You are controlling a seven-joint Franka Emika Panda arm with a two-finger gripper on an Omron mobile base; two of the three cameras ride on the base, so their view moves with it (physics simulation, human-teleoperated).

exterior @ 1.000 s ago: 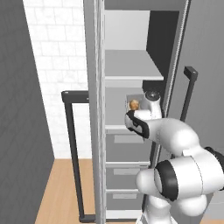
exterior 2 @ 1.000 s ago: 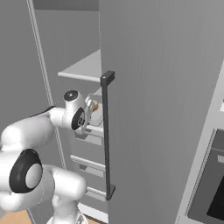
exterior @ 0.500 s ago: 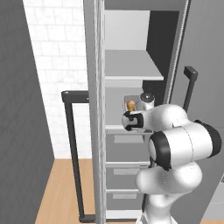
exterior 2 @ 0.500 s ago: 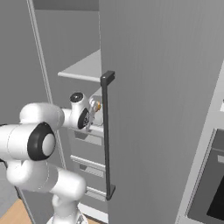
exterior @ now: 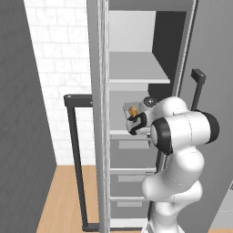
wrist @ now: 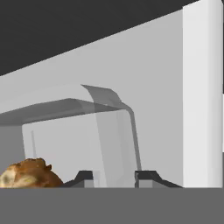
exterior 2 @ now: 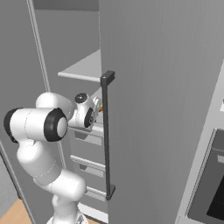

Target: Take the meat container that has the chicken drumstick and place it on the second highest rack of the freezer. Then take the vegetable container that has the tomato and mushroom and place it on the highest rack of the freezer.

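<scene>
On the second highest rack (exterior: 132,133) of the freezer (exterior: 136,68) sits the meat container (wrist: 94,140) with the chicken drumstick (exterior: 132,110). Our claw (wrist: 114,177) straddles its wall, jaws slightly apart. We open fully, then back straight out, no dragging.

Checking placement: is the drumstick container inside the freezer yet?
Inside: container with drumstick sits on the second shelf of the open freezer.

The chicken drumstick (wrist: 27,174) is cut off by the hand view's lower edge. Arm links hide only the right part of the second highest rack (exterior: 119,132).
</scene>
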